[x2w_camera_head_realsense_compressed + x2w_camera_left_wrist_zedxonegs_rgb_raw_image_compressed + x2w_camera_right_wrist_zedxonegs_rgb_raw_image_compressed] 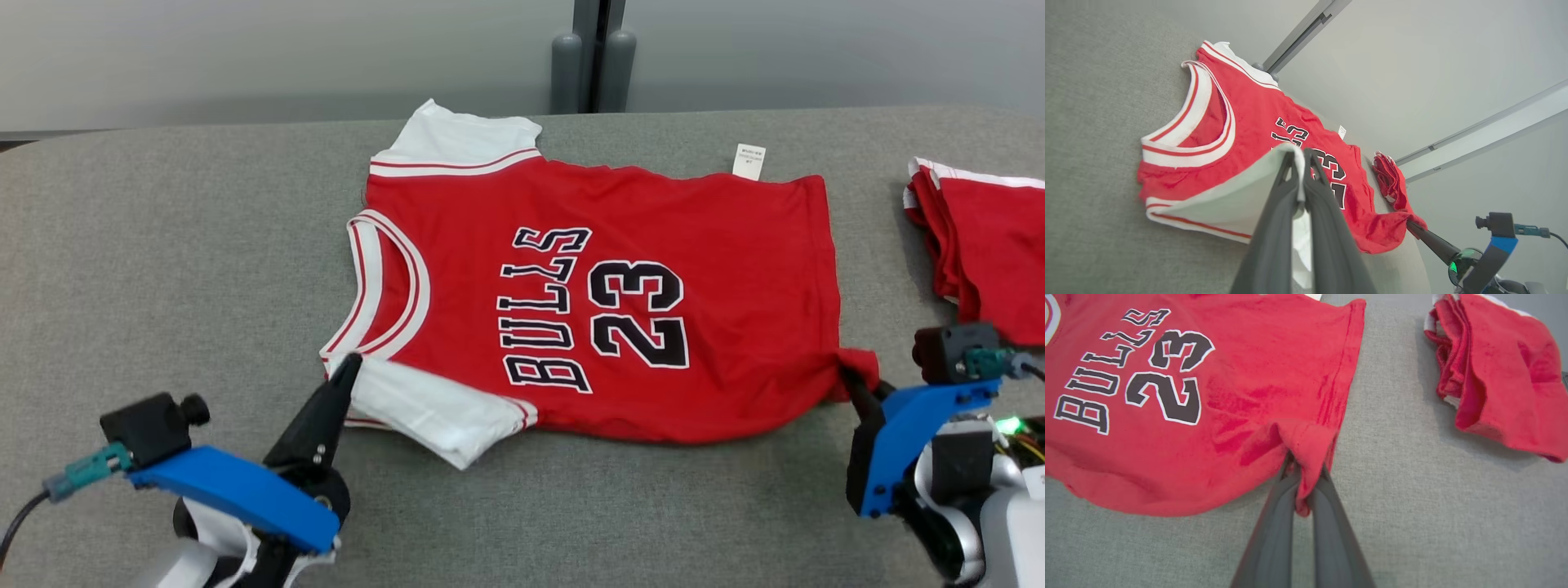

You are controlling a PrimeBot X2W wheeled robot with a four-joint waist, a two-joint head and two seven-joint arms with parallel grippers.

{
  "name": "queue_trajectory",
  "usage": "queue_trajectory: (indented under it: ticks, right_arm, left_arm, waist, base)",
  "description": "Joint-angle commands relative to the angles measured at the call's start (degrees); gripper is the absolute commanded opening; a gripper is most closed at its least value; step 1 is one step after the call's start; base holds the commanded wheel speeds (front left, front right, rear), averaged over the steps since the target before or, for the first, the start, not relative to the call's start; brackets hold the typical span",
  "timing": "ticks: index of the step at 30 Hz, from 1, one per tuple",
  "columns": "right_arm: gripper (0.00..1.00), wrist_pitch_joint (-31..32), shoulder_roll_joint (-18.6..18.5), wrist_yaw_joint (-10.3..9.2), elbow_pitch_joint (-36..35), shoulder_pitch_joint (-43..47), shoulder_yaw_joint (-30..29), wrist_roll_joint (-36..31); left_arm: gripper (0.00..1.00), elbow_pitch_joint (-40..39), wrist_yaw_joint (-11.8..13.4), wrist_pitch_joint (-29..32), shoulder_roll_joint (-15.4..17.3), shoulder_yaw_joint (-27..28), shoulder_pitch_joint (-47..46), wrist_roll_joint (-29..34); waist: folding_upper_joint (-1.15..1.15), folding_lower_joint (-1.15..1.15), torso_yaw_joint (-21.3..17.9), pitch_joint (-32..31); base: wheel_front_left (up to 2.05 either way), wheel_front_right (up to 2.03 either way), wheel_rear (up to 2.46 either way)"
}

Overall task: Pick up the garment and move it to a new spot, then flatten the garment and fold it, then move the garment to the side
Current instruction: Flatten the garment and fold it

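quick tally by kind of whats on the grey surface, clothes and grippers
spread-out red jersey: 1
folded red pile: 1 (the number of pieces in it cannot be told)
grippers: 2, the left gripper and the right gripper, each shut on the jersey
total: 4
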Motion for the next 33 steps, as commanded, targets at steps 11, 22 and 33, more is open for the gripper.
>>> queue_trajectory:
  ticks: [11,22,33]
  right_arm:
    - [0.00,-3.5,-1.7,-0.01,7.2,-11.7,0.8,0.7]
    - [0.00,-8.0,0.8,0.00,11.0,-13.9,-1.5,-1.4]
    - [0.00,-9.4,1.5,0.00,12.9,-15.1,-1.1,-2.5]
  left_arm:
    - [0.00,11.0,2.3,1.9,-6.4,-0.9,-15.1,4.2]
    - [0.00,23.0,2.2,0.0,-10.6,-4.0,-24.8,11.3]
    - [0.00,32.5,0.7,-1.0,-13.2,-5.8,-32.4,15.4]
  waist:
    - [-0.01,-0.01,0.8,4.6]
    - [-0.01,-0.01,0.2,6.9]
    - [-0.01,-0.01,-1.0,8.6]
  base:
    - [0.00,0.00,0.00]
    - [0.00,0.00,0.00]
    - [0.00,0.00,0.00]
